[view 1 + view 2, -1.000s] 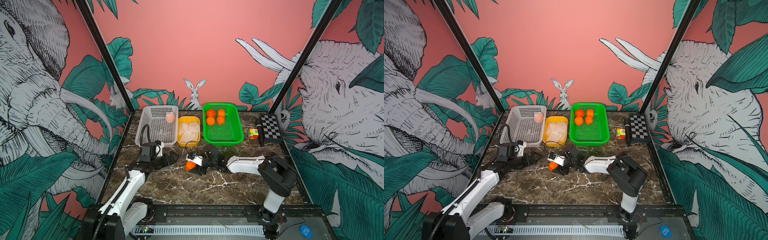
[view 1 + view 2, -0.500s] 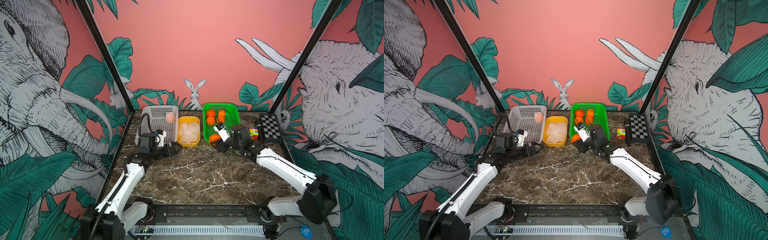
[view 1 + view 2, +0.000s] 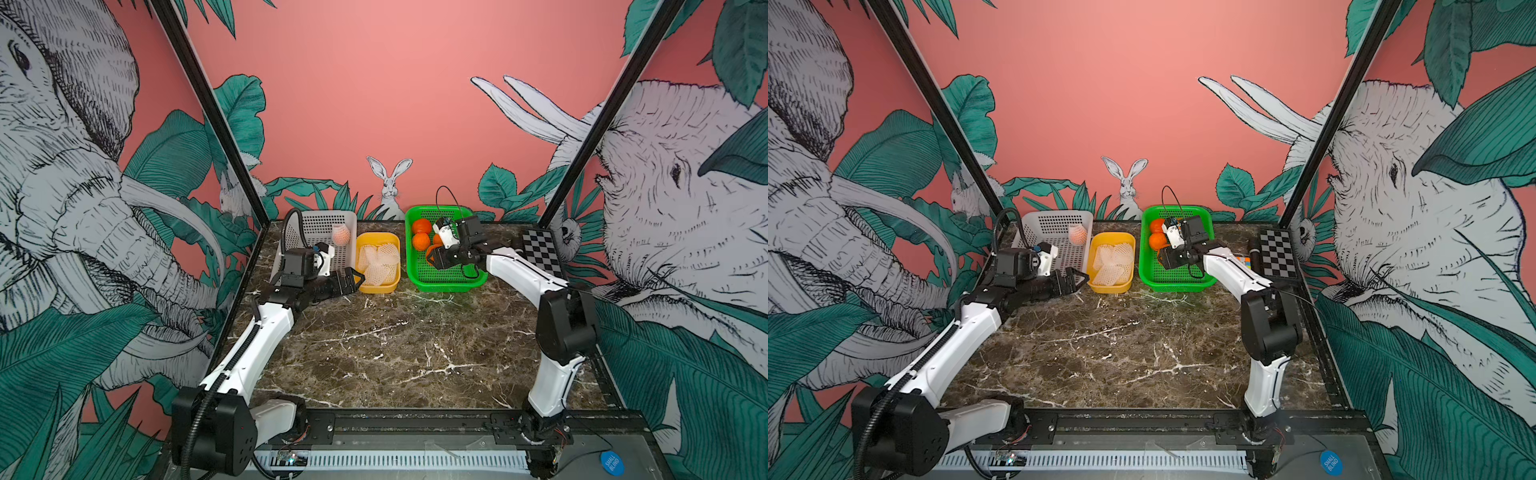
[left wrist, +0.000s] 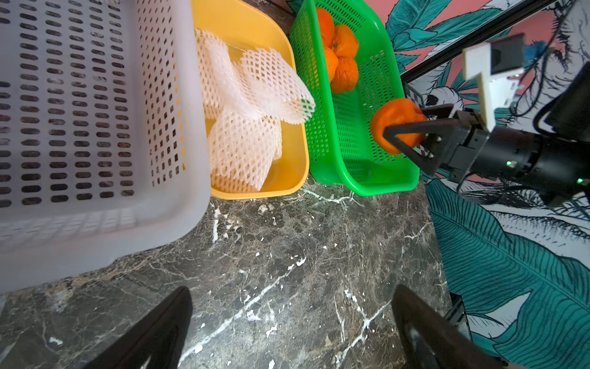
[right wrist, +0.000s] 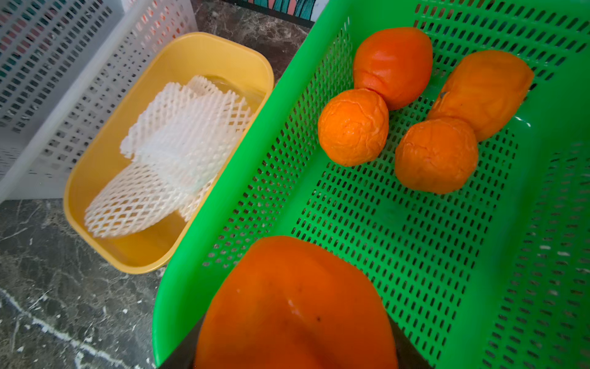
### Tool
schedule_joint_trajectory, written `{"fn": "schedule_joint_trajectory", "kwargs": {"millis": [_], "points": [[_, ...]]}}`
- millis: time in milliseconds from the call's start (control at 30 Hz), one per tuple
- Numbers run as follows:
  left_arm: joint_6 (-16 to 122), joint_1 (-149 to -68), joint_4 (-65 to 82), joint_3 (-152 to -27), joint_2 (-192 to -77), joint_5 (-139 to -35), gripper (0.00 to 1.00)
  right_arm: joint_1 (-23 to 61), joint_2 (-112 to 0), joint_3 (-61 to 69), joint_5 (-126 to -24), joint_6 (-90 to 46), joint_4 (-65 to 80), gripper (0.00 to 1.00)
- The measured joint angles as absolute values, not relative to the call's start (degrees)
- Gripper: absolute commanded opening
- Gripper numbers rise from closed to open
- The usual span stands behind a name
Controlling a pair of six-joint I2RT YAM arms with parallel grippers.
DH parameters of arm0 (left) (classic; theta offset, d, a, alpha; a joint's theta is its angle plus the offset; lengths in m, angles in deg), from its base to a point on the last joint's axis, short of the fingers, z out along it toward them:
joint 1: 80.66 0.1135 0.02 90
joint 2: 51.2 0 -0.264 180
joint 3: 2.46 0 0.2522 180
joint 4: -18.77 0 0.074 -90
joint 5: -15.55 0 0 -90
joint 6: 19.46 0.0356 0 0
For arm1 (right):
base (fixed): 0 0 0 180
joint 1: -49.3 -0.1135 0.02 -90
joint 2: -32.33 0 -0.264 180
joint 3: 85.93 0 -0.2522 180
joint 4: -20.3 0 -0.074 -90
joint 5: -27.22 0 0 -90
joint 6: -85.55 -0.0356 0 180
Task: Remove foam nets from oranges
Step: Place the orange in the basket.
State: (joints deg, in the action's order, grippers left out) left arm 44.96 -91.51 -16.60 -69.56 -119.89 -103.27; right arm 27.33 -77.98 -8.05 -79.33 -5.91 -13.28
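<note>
Foam nets (image 3: 377,266) lie heaped in the yellow tray (image 3: 378,288) at mid-frame; 1 netted orange (image 3: 340,235) sits in the white basket (image 3: 316,226) left of it. The right fingers (image 3: 439,259) clamp a bare orange (image 4: 394,116) over the green basket (image 3: 449,278), where 4 oranges (image 5: 352,127) rest. The left fingers (image 4: 153,338) stand wide apart above the tabletop (image 3: 395,353).

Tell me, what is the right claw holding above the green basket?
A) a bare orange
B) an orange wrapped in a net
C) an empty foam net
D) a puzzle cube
A: the right gripper is shut on a bare orange, its skin uncovered, above the green basket.
</note>
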Motion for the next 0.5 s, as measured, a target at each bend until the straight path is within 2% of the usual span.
{"fn": "schedule_joint_trajectory", "kwargs": {"millis": [300,500], "points": [[46.2,-90.6,-17.6,-70.6,-121.5,-102.5,0.99,27.3,-92.1,-21.6,-79.5,-4.4,-16.0,0.52],[46.4,-90.5,-17.8,-70.7,-121.9,-102.2,0.99,27.3,-96.0,-25.6,-79.6,-4.2,-17.3,0.56]]}}
